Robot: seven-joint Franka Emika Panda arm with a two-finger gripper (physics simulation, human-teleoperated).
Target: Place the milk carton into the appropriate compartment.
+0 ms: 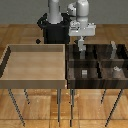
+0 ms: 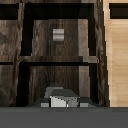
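One claw (image 1: 81, 48) hangs over the dark wooden divided tray (image 1: 95, 61), pinching the grey gable-topped milk carton (image 2: 61, 98) between compartment walls.

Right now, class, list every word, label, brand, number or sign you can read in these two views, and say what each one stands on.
None: no readable text shows in either view.
The milk carton shows plain grey faces, no print.
The small grey cube is blank.
The taller grey box is too small and blurred to tell.
The dark compartment tray and light wooden bin show only wood grain.
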